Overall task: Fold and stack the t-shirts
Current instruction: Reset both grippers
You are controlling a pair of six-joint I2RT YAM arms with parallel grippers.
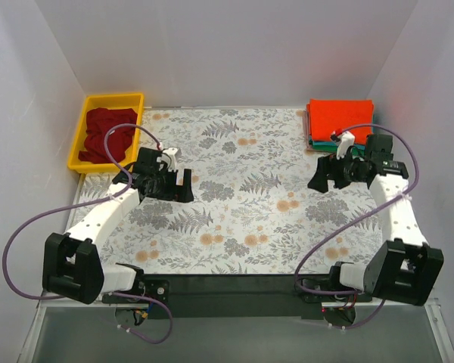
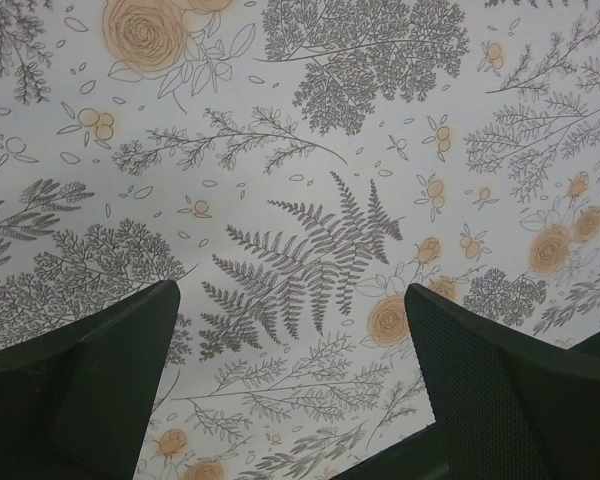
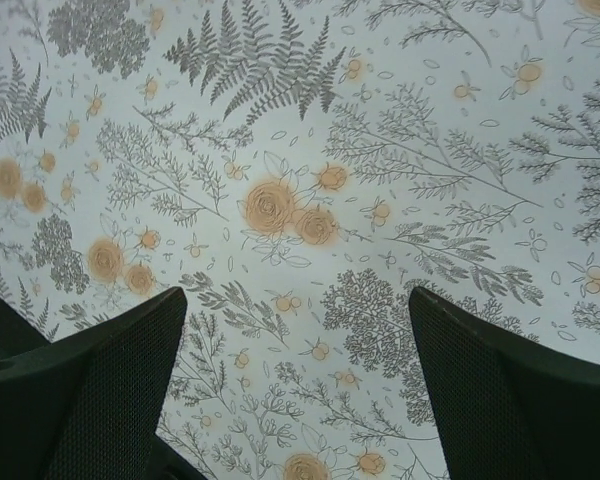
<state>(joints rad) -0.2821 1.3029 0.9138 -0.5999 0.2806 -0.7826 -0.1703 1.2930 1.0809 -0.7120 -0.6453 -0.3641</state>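
A folded bright orange-red t-shirt [image 1: 340,117] tops a stack at the far right; teal and green folded edges [image 1: 312,141] show under it. A crumpled dark maroon t-shirt [image 1: 107,134] lies in the yellow bin [image 1: 82,136] at the far left. My left gripper [image 1: 180,186] is open and empty above the floral cloth, right of the bin. My right gripper [image 1: 327,178] is open and empty, just in front of the stack. Both wrist views show only the floral cloth between wide-apart black fingers [image 2: 90,385] [image 3: 100,395]; no shirt shows there.
The floral-patterned table cloth [image 1: 242,204] covers the table. White walls close in the left, far and right sides. Purple cables loop from both arms. The arm bases sit on a black bar [image 1: 227,291] at the near edge.
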